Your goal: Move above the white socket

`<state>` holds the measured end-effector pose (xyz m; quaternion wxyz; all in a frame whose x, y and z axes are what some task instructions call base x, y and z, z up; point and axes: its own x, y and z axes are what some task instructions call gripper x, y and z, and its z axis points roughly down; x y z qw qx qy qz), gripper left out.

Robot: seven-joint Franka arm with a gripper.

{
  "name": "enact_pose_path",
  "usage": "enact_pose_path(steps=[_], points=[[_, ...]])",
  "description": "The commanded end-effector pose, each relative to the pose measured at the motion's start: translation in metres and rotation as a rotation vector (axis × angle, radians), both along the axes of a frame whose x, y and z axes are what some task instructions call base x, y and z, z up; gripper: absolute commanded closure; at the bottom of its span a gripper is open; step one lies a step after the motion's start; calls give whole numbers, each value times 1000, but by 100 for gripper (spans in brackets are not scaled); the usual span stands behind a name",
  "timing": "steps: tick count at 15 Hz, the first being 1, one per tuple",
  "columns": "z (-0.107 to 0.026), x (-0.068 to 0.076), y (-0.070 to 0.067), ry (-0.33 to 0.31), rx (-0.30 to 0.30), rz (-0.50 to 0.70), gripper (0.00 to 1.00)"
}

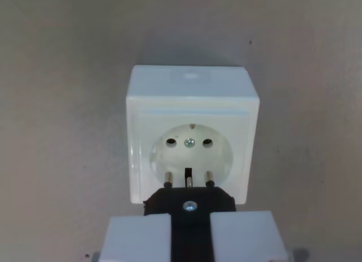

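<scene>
**White socket sits right ahead of the plug you are holding**

The white socket (192, 134) sits on the grey tabletop (62, 103), in the middle of the wrist view. You can see its round hollow with two dark holes and a small screw between them. The box around it is square and shiny.

Your gripper (190, 233) is at the bottom of the wrist view. Its two white fingers (136, 239) are closed onto a black plug (189, 202), one on each side, with only the plug's width between them. The plug has two metal pins (168, 179) that stick out toward the socket. In the picture the pin tips sit over the lower edge of the round hollow. I cannot tell from this one view if they touch it or hang a bit above it.

You look to be near the end of the move. The plug is already close to the socket and lined up well from side to side: each pin sits almost straight under its own hole in the picture.

What is left, I think, is a small push forward, up in the wrist view, so the pins come to rest right over the two holes. Go slow and keep the plug straight. A small twist could put one pin off its hole. Keep your grip firm so the plug does not slip.
</scene>
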<state>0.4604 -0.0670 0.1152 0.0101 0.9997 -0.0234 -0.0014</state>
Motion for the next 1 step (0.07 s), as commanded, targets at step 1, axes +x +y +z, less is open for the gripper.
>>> enact_pose_path(steps=[1], points=[[-6,-7,-3,-120,-7,-24,100]])
